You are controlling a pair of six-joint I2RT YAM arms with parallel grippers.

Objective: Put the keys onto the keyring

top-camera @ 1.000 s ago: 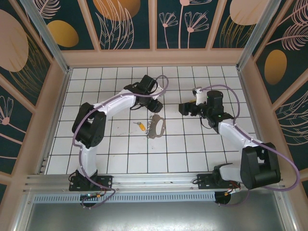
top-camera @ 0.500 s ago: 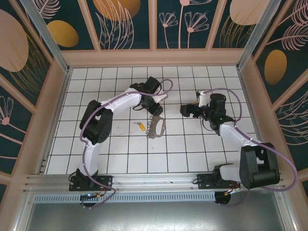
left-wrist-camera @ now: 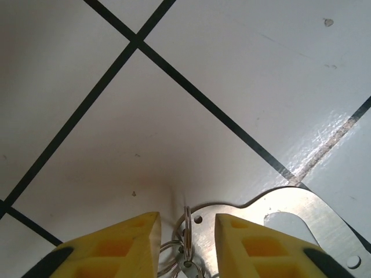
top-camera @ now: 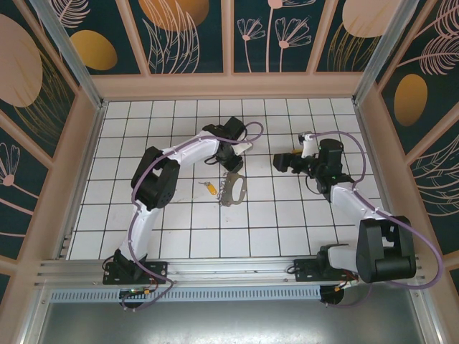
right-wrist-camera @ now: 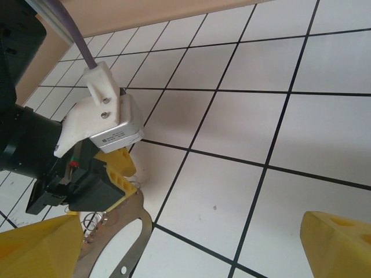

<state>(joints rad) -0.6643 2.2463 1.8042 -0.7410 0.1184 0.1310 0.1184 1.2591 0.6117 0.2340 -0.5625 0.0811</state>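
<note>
Overhead, the worktop (top-camera: 179, 229) is a white surface ruled into square tiles by thin black lines. It is fenced by a pale wooden frame (top-camera: 229, 86) holding dark teal panels (top-camera: 193, 50) drawn with tan leaves, flowers and orange ovals. An aluminium rail (top-camera: 229, 269) runs along the near edge. At the left, the left arm (top-camera: 154, 183) bends out over the grid towards the middle. The key (top-camera: 209, 187) lies flat on a tile just beside the keyring (top-camera: 234, 190), yellow head and thin silvery blade, not joined to it. The keyring lies flat near the centre of the worktop, and the left fingers (top-camera: 231, 165) point down at its far end. From the left wrist, those yellow fingers (left-wrist-camera: 116, 249) stand a narrow gap apart astride the small wire rings (left-wrist-camera: 185, 229) at the tip of the keyring's metal plate, with bare space on each side and no grip on anything. The tile there is glossy and faintly scuffed. Further right, the right arm (top-camera: 351, 197) holds the right fingers (top-camera: 281, 161) over bare tiles near the keyring. From the right wrist, those fingers (right-wrist-camera: 35, 249) are spread wide and carry nothing.
</note>
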